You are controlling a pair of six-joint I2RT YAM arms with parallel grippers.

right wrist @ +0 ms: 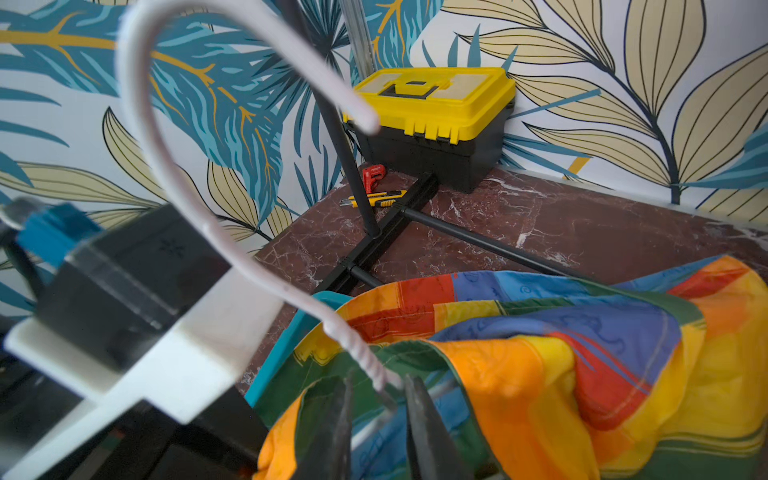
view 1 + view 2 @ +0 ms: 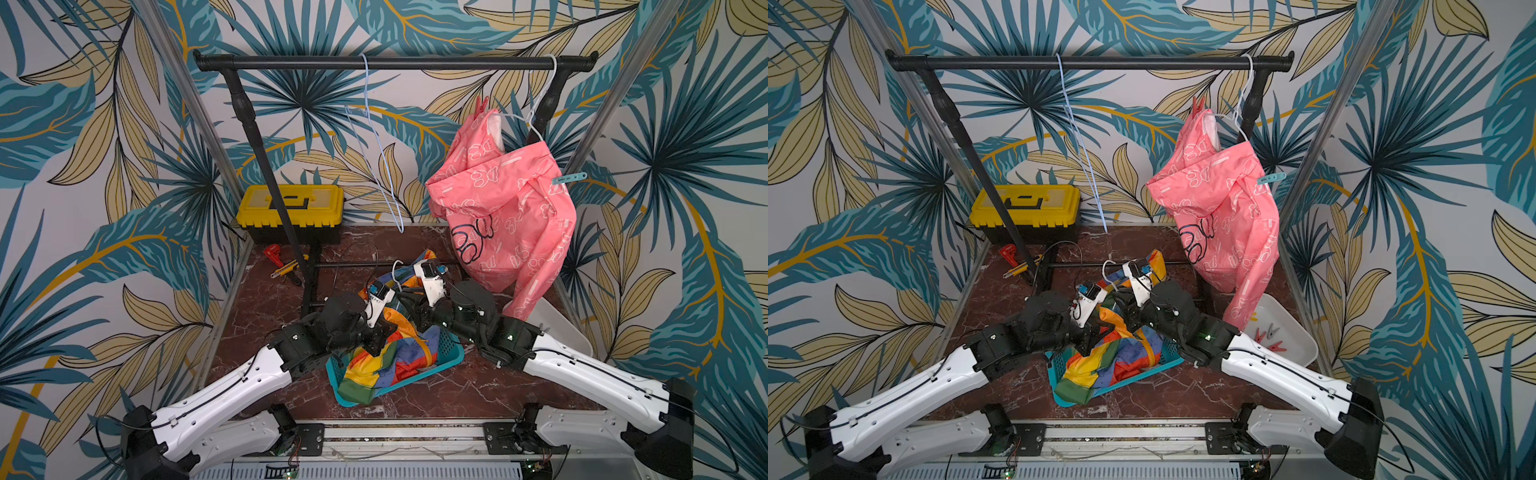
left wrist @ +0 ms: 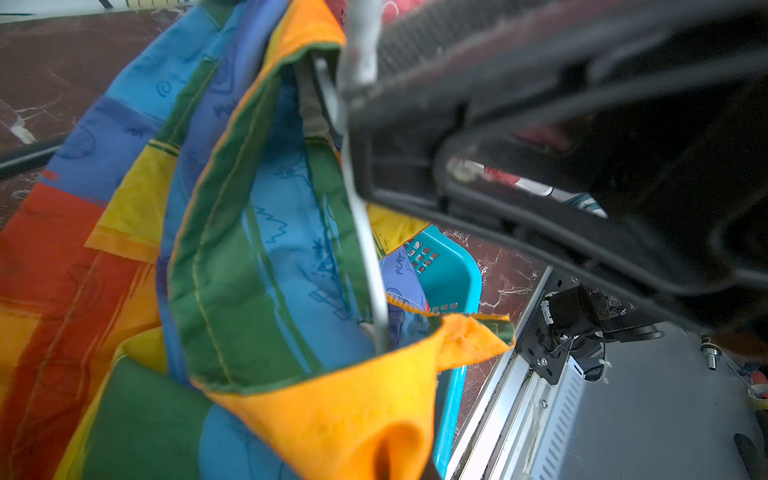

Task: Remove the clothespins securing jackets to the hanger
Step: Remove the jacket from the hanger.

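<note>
The rainbow-striped jacket (image 2: 399, 357) lies slumped over the teal basket (image 2: 451, 353) on the table. No clothespin shows on it, and the white hanger (image 1: 357, 353) rises out of its collar. The left gripper (image 3: 353, 95) is closed, apparently on the hanger's wire. In the right wrist view the right gripper (image 1: 378, 388) has its jaws a little apart, one on each side of the hanger's twisted neck, and is not visibly pinching it. The neck points away from the gap and curves up into the hook. The pins left on a garment are the red-pink clothespin (image 2: 482, 104) and the light blue clothespin (image 2: 569, 178) on the pink jacket (image 2: 498, 199). That jacket hangs at the right end of the rail (image 2: 395, 63), above and to the right of both grippers. It is nearer the right arm, which looks better placed to reach them.
</note>
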